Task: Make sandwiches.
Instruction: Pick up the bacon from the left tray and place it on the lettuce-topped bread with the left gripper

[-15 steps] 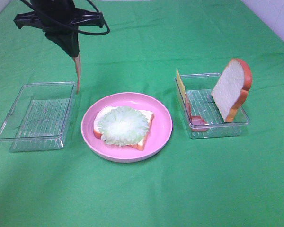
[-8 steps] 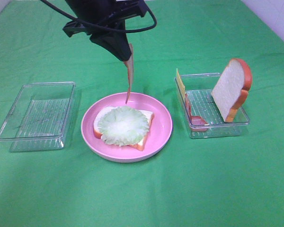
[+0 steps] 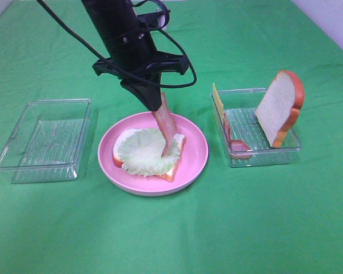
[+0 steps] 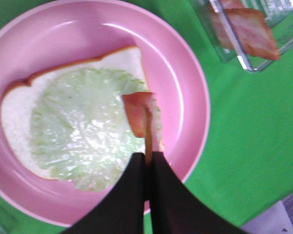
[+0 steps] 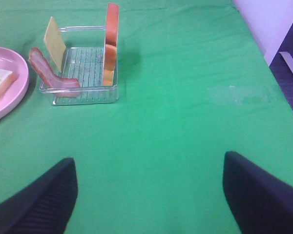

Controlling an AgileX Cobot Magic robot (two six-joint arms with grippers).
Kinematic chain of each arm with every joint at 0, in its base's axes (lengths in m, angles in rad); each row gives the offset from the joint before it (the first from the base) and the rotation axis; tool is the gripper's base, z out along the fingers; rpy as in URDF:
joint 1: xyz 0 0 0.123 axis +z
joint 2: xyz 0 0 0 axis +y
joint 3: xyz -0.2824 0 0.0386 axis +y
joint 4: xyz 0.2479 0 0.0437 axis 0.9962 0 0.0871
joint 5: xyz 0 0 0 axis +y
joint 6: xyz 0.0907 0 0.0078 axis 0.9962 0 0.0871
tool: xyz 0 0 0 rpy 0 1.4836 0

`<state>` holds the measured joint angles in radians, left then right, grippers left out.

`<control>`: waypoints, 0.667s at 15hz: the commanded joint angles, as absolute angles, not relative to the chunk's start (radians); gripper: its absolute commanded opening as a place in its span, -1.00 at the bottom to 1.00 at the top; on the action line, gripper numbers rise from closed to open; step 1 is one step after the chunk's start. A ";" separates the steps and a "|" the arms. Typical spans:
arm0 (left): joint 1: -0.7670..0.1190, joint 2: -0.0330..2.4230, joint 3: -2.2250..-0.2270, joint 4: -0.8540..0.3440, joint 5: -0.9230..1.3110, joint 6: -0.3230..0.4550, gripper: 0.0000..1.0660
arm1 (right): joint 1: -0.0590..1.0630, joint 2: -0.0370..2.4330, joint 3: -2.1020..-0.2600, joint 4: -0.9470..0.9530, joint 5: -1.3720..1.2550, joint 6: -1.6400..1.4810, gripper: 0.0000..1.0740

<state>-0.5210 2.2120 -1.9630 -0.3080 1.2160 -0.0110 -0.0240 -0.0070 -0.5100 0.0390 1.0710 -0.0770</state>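
One bacon strip (image 3: 165,128) is pinched in the closed left gripper (image 3: 158,104) | carried within a second from beside the left tray (image 3: 57,101) to over the plate (image 3: 198,157) | tip seemingly touching lettuce (image 3: 142,153) on bread (image 3: 170,172) | right gripper (image 5: 149,161) spread wide, empty | release judged next.

A green cloth (image 3: 171,240) is covering the whole work surface, lying flat with only slight creases. Past its far right corner a pale whitish surface (image 3: 333,21) is showing; wall or floor cannot be determined. Light is falling evenly, casting soft, short shadows. In the right wrist view a faded patch (image 5: 239,93) is showing on the cloth.
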 commanded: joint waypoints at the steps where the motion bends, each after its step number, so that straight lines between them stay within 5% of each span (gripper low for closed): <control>1: -0.527 2.234 -1.962 -0.249 1.285 -0.030 -1.00 | -0.028 -0.020 -0.506 0.036 1.057 -0.087 0.43; 6: -0.527 2.248 -1.962 -0.141 1.286 -0.123 -1.00 | -0.028 -0.020 -0.506 0.036 1.057 -0.087 0.43; 10: -0.527 2.254 -1.962 -0.126 1.285 -0.157 -0.44 | -0.028 -0.020 -0.506 0.036 1.057 -0.087 0.43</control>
